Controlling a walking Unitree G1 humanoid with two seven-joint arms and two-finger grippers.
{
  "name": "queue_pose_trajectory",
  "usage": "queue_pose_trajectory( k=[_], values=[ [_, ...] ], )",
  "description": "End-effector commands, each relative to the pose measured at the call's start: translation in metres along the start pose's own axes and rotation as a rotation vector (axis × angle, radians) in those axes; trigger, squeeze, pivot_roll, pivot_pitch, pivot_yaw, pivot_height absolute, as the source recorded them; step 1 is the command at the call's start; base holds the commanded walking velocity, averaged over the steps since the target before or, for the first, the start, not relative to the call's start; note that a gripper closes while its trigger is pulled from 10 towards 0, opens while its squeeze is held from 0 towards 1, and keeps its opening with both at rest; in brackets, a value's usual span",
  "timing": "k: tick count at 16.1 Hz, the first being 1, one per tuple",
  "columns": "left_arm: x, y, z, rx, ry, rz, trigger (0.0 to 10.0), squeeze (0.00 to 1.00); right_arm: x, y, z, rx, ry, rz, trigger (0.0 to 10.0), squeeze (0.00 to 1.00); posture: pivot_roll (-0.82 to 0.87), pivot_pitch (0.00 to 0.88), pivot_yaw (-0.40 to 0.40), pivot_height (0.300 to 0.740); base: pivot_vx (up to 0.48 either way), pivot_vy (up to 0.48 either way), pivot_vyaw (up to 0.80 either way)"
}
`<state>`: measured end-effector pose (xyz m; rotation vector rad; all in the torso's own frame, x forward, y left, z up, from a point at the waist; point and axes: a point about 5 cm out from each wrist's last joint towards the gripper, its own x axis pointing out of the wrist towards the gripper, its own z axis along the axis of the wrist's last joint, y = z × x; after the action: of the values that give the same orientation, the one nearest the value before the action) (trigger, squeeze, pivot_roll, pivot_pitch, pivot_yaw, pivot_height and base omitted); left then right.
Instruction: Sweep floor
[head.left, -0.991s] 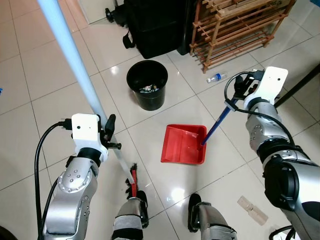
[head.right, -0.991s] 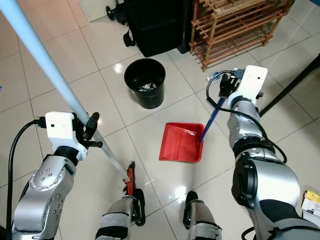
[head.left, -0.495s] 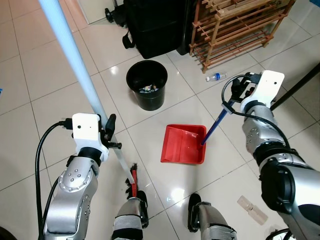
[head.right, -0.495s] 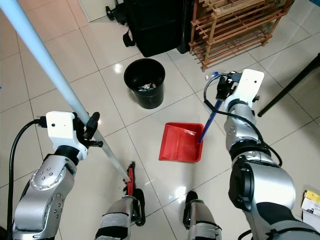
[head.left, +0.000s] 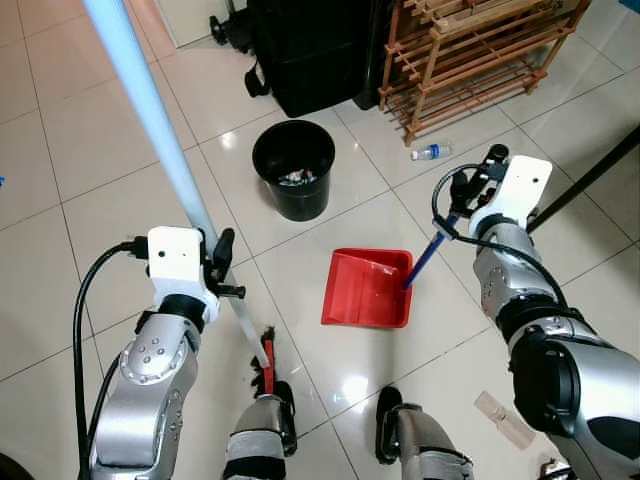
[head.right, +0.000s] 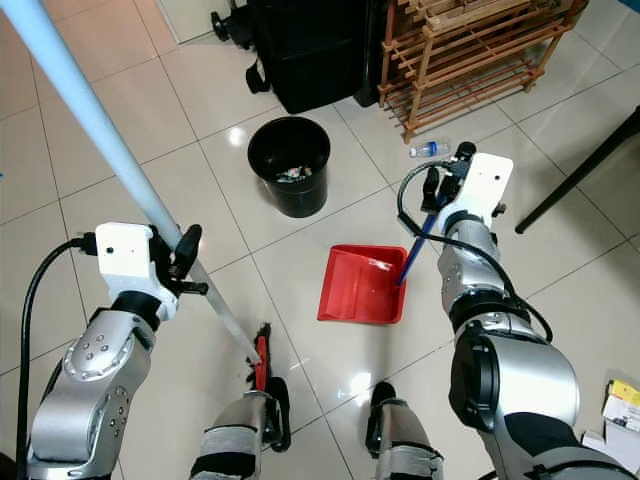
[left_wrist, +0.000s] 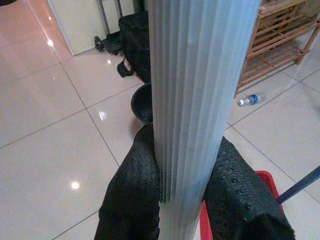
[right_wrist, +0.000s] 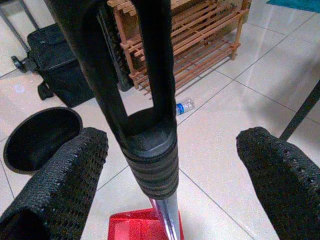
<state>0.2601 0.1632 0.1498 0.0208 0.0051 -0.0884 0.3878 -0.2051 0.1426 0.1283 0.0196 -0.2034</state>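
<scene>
My left gripper (head.left: 222, 262) is shut on the broom's pale blue handle (head.left: 150, 110), which slants down to the red and black broom head (head.left: 266, 365) by my left foot. In the left wrist view both fingers (left_wrist: 135, 200) press against the ribbed handle (left_wrist: 187, 90). The red dustpan (head.left: 368, 290) lies on the tiles in front of me, its blue handle (head.left: 425, 262) rising to my right gripper (head.left: 468, 192). The right wrist view shows that gripper (right_wrist: 172, 137) open, the black ribbed grip (right_wrist: 150, 145) standing between the spread fingers (right_wrist: 65, 175), closer to one of them.
A black bin (head.left: 293, 168) with litter stands beyond the dustpan. Behind it are a black suitcase (head.left: 300, 50) and a wooden rack (head.left: 470, 50), with a plastic bottle (head.left: 432, 152) on the floor. A black pole (head.left: 595, 175) slants at right; a clear plastic piece (head.left: 505, 418) lies near my right foot.
My right wrist has swung inward and lower around the top of the dustpan handle. The dustpan, the broom and my left arm stay where they were.
</scene>
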Motion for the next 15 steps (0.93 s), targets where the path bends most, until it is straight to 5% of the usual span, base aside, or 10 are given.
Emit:
queue_pose_trajectory(
  k=[1,15],
  values=[
    [-0.003,0.002,0.0,0.007,-0.003,0.014,10.0,0.0,-0.002,0.001,-0.004,0.012,0.005,0.002,10.0,0.0,0.17,0.344,0.078,0.74,0.0,0.0,0.0],
    [-0.007,0.0,0.0,0.018,-0.003,0.015,10.0,0.0,0.0,0.02,0.0,0.048,0.0,0.046,10.0,0.0,0.2,0.336,0.084,0.74,0.0,0.0,0.0]
  ],
)
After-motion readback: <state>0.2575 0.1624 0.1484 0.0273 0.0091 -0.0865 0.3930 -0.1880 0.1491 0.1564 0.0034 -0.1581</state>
